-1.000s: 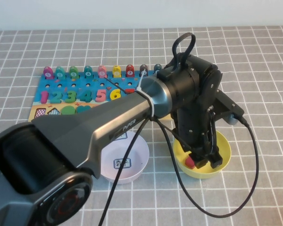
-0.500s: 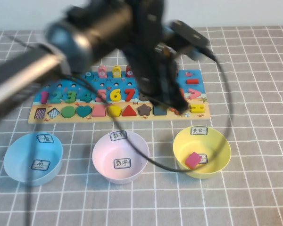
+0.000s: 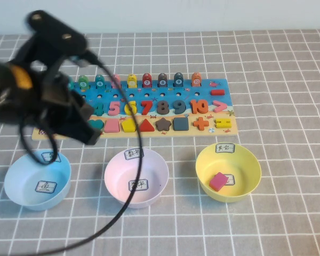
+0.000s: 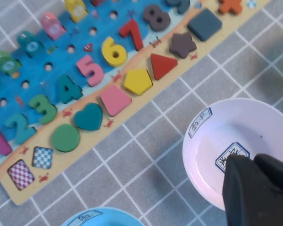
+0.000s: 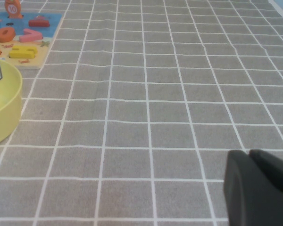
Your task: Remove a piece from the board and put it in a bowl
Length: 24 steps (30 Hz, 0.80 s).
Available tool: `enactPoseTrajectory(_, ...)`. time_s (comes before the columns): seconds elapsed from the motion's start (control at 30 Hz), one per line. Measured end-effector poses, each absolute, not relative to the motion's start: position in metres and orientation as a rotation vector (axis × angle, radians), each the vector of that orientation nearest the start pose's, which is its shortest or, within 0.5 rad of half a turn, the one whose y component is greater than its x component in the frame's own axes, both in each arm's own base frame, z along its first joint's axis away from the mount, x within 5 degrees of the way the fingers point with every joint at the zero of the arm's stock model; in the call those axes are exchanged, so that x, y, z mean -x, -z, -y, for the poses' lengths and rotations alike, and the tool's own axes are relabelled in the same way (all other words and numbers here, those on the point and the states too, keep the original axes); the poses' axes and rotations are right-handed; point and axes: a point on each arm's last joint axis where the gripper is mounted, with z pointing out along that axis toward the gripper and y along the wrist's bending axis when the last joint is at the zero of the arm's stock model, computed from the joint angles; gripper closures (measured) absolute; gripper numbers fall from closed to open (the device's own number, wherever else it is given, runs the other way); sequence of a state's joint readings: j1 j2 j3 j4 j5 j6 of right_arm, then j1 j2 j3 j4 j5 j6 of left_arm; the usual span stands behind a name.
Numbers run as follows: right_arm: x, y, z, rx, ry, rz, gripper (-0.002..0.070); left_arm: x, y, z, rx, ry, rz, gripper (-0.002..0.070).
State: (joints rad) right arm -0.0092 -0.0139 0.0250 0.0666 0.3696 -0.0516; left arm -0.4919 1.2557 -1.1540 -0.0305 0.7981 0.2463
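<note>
The magenta-pink piece (image 3: pixel 218 181) lies flat inside the yellow bowl (image 3: pixel 240 160), which stands in front of the board's right end; the bowl's rim also shows in the right wrist view (image 5: pixel 4 108). The board (image 3: pixel 213 104) lies across the middle of the table, and its shapes show in the left wrist view (image 4: pixel 132 110). My left gripper (image 3: pixel 89 134) is shut and empty, above the board's left part. In its wrist view (image 4: pixel 252 160) it hangs over the pale pink bowl (image 4: pixel 236 127). My right gripper (image 5: pixel 249 153) is shut and empty over bare cloth right of the yellow bowl.
The pale pink bowl (image 3: pixel 136 178) and a light blue bowl (image 3: pixel 37 181) stand in a row left of the yellow bowl. A lighter pink tile (image 3: pixel 112 125) and a dark grey square (image 3: pixel 180 124) sit on the board. A black cable (image 3: pixel 133 176) hangs over the pink bowl.
My left arm has swung from the yellow bowl back over the board to the left. The magenta piece, let go, stays in the yellow bowl.
</note>
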Motion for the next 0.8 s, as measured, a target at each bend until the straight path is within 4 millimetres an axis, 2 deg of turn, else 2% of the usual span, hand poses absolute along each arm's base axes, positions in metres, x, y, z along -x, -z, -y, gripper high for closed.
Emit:
enactPoseTrajectory(0.23,-0.053,-0.172,-0.002,-0.002,-0.023,-1.864,0.0695,-0.177,-0.353,0.095,-0.673,0.211,-2.067,0.0676)
enactPoseTrajectory(0.5,-0.053,-0.172,-0.002,-0.002,-0.023,-1.864,0.0695,-0.127,-0.319,0.068,-0.583,0.256,-1.957,0.0677)
enactPoseTrajectory(0.6,-0.053,-0.172,-0.002,-0.002,-0.023,-1.864,0.0695,-0.118,-0.314,0.063,-0.57,0.263,-1.937,0.0677)
enactPoseTrajectory(0.8,-0.053,-0.172,-0.002,-0.002,-0.023,-1.864,0.0695,-0.118,-0.319,0.062,-0.558,0.259,-1.872,0.0677)
